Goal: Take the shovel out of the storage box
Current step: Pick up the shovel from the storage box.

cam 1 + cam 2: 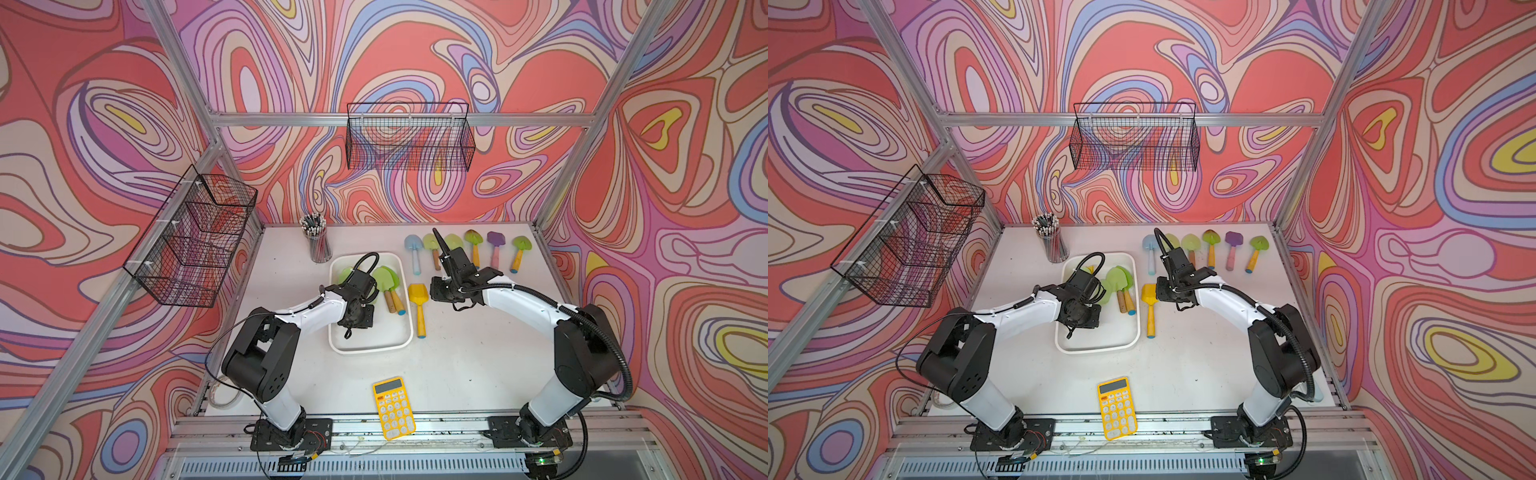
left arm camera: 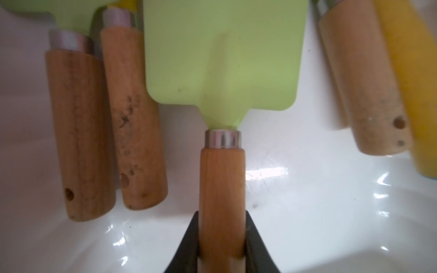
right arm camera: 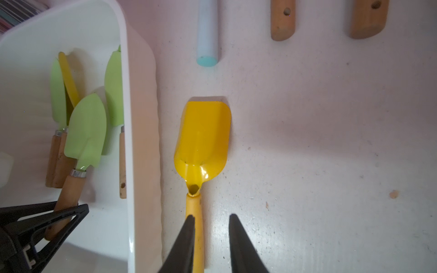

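Note:
The white storage box [image 1: 370, 348] [image 1: 1096, 349] sits mid-table and holds several shovels with wooden handles. My left gripper [image 2: 222, 215] is down inside it, shut on the wooden handle of a light green shovel [image 2: 222, 59], whose blade overlaps the shovels beside it. The right wrist view shows the same green shovel [image 3: 86, 127] with black fingers clamped on its handle. My right gripper [image 3: 212, 216] hovers mostly shut just outside the box over a yellow shovel [image 3: 203, 137] [image 1: 417, 299] lying on the table. Nothing is between its fingers.
A row of coloured shovels [image 1: 465, 249] lies at the back right of the table. A pencil cup [image 1: 319, 243] stands behind the box, and a yellow calculator [image 1: 394, 409] lies at the front edge. Black mesh baskets [image 1: 195, 237] [image 1: 409, 137] hang on the left and back walls.

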Controlling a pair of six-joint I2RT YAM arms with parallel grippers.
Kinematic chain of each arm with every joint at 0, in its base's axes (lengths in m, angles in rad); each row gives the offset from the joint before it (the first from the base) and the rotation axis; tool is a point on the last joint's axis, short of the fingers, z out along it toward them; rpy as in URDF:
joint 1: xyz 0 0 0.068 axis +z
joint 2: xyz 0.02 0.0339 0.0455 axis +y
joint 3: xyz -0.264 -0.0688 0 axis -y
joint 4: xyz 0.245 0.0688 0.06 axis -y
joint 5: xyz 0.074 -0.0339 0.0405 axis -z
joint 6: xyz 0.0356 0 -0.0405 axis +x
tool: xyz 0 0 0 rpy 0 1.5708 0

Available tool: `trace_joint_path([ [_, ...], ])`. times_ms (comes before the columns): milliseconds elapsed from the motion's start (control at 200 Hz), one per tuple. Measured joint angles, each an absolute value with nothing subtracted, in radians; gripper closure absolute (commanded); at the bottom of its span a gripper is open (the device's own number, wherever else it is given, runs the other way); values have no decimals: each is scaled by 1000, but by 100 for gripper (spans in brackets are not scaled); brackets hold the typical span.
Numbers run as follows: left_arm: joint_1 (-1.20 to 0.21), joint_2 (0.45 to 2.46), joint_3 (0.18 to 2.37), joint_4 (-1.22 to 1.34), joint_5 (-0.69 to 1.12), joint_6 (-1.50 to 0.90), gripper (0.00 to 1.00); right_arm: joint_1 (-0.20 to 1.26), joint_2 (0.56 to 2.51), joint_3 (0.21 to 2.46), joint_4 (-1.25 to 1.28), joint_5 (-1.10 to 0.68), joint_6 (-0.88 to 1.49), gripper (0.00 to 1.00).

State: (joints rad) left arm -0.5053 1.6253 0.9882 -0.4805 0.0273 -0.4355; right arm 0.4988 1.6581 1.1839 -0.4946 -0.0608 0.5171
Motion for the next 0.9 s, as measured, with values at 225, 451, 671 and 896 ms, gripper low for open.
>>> trace_joint_path([
  [225,-504,1457,988,-421,167,-466,100,499,1625,1117,-372,-231,521,68],
  [451,-475,1409,941,-193,441,-583,100,500,1605,1025,-146,-499,589,58],
  [671,-428,1411,842,30,640,-743,100,500,1545,1004,14,-645,639,53],
  [896,-427,1428,830,231,785,-873,100,500,1556,1008,106,-716,676,52],
])
